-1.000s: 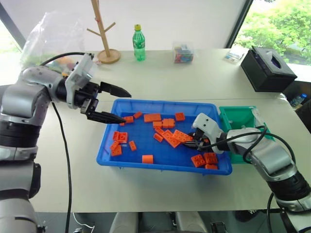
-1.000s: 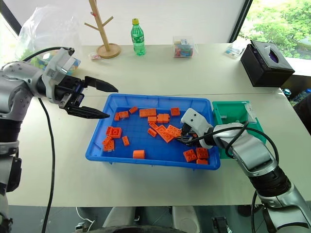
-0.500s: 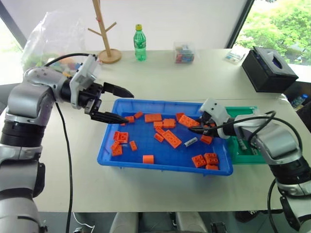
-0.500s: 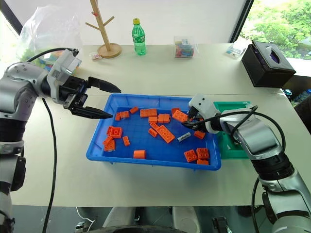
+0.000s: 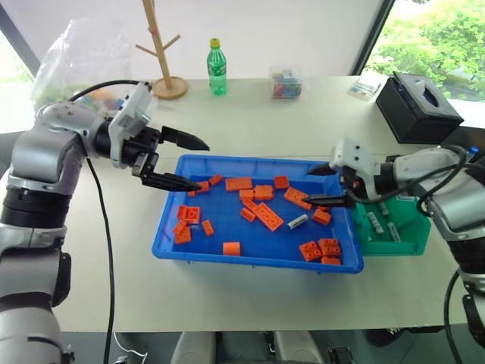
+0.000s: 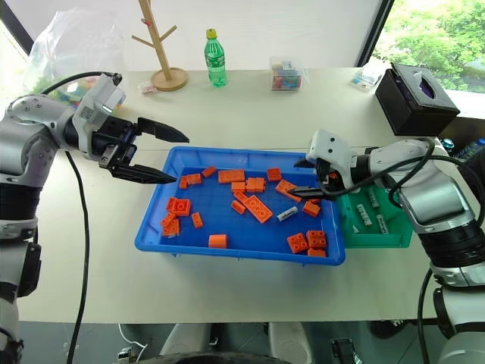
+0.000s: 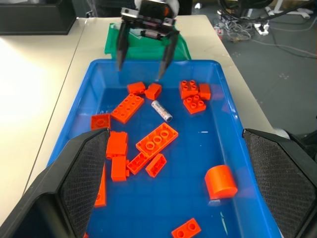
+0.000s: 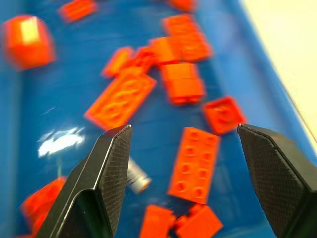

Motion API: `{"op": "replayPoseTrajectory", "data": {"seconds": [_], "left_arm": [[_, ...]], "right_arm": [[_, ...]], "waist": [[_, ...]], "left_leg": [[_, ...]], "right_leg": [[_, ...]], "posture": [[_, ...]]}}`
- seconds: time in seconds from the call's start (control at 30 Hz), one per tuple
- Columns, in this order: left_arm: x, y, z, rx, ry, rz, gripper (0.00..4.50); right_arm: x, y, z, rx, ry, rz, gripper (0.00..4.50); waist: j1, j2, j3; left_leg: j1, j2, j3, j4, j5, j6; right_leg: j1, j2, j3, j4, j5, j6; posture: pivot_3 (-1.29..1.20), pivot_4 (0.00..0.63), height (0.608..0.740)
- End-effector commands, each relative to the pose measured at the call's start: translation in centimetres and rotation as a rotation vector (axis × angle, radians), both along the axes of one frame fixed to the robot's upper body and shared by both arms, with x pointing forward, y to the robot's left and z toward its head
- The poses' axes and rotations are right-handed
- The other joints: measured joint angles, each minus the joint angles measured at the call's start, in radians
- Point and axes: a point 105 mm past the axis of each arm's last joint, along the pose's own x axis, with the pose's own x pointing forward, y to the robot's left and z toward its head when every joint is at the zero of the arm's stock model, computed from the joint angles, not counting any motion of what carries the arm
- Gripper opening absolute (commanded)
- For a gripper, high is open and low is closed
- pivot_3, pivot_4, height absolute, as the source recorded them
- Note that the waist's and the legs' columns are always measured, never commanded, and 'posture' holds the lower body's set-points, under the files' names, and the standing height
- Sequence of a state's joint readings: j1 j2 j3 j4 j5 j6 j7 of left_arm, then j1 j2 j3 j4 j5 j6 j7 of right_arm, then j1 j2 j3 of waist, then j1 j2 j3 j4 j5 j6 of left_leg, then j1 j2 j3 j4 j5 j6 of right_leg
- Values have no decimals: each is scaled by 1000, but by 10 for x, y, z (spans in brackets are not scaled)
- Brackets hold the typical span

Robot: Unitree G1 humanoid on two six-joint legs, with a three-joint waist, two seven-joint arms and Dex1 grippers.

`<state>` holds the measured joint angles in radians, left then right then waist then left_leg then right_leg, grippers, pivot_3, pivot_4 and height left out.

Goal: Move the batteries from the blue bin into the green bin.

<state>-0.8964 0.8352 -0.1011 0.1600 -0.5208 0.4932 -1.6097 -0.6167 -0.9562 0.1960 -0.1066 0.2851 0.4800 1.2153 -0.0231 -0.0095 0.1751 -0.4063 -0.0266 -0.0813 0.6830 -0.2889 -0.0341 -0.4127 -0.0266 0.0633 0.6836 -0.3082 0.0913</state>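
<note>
The blue bin (image 5: 250,265) holds several scattered orange bricks and one battery (image 5: 297,221), which lies loose near its right end and also shows as the battery (image 7: 161,110). My right gripper (image 5: 309,187) hangs open and empty above that end, just right of the battery. The green bin (image 5: 402,246) stands against the blue bin's right side, with batteries (image 5: 373,222) lying in it. My left gripper (image 5: 203,165) is open and empty over the blue bin's far left corner. The right wrist view shows the battery (image 8: 134,177) beside the left finger (image 8: 106,178).
A black tissue box (image 5: 418,106) sits at the far right of the table. A wooden peg stand (image 5: 163,53), a green bottle (image 5: 217,68), a clear box of coloured pieces (image 5: 286,82) and a plastic bag (image 5: 83,61) line the back.
My right gripper has risen out of the bricks, swung right toward the green bin and opened. Bricks shifted, and a battery now lies uncovered in the blue bin. The left arm stayed put.
</note>
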Motion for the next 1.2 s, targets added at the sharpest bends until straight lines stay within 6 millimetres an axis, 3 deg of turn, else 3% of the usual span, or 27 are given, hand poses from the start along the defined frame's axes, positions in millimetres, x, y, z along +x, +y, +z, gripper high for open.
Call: {"op": "replayPoseTrajectory", "data": {"seconds": [0.03, 0.27, 0.57, 0.97, 1.07, 1.2], "left_arm": [[0, 2, 12, -21, -45, 6, 4500], [-1, 4, 13, -20, -52, 16, 4500], [-2, 7, 14, -20, -60, 36, 4500], [0, 6, 15, -25, -67, 42, 4500], [0, 5, 16, -26, -70, 39, 4500], [-1, 5, 16, -26, -73, 36, 4500]], "right_arm": [[9, 1, -5, -74, -57, 51, 3489], [25, 0, -30, -217, -119, 133, 3489], [15, 6, -39, -199, -95, 239, 3489], [6, 12, -67, -244, -32, 292, 3489], [13, 13, -75, -250, -27, 246, 2653], [10, 12, -78, -267, -16, 260, 633]], "waist": [[-3, 0, 0], [-19, 0, 0], [-19, 0, 0], [-16, 0, 0], [-17, 0, 0], [-17, 0, 0]], "left_leg": [[0, 0, 0, 0, 0, 0], [0, 0, 0, 0, 0, 0], [0, 0, 0, 0, 0, 0], [1, 0, 0, 1, 0, 0], [1, 0, 0, 1, 0, 0], [2, 0, 0, 1, 0, 0]], "right_leg": [[0, 0, 0, 0, 0, 0], [0, 0, 0, 1, 0, 0], [0, 0, 0, 1, 0, 0], [0, -1, 0, 1, 0, 0], [1, 0, 0, 1, 0, 0], [2, 0, 0, 1, 0, 0]], "posture": [[0, 150, 736], [0, 150, 736], [0, 150, 736], [0, 150, 736], [0, 150, 736], [0, 150, 736]]}}
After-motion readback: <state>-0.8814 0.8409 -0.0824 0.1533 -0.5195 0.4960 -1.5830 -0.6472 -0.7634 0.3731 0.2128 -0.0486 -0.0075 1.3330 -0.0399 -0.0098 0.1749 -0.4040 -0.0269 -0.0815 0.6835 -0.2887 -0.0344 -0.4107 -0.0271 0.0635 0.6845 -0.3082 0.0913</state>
